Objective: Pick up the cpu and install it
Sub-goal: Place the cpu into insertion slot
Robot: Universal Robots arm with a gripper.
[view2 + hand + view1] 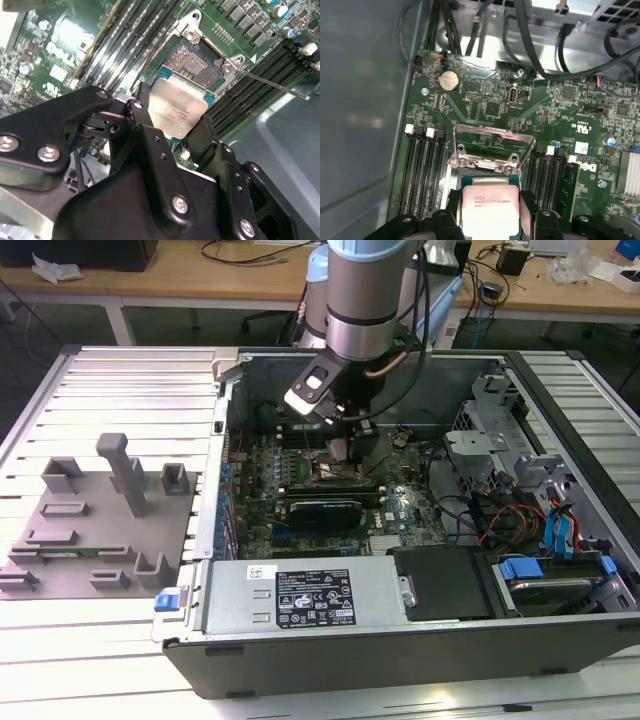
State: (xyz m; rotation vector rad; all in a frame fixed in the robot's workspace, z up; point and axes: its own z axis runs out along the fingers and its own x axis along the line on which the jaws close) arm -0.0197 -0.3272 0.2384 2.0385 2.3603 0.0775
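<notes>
The cpu (177,107) sits clamped in our pincer (172,120), just over the open socket (192,62).

In both wrist views we see the chip silver face up, pinched by two opposite edges between the black fingers (204,137). The jaws are closed only as far as the chip's width and hold nothing else. In the second wrist view part of the socket's pin field lies bare beyond the chip's far edge. We judge that the cpu hangs slightly short of its seat rather than in it, with its sides roughly square to the socket. The retaining frame (492,145) stands hinged up on that far side, and memory slots (425,165) flank the socket on the motherboard (485,105). In the exterior view the arm reaches down into the middle of the opened computer case (400,650).
</notes>
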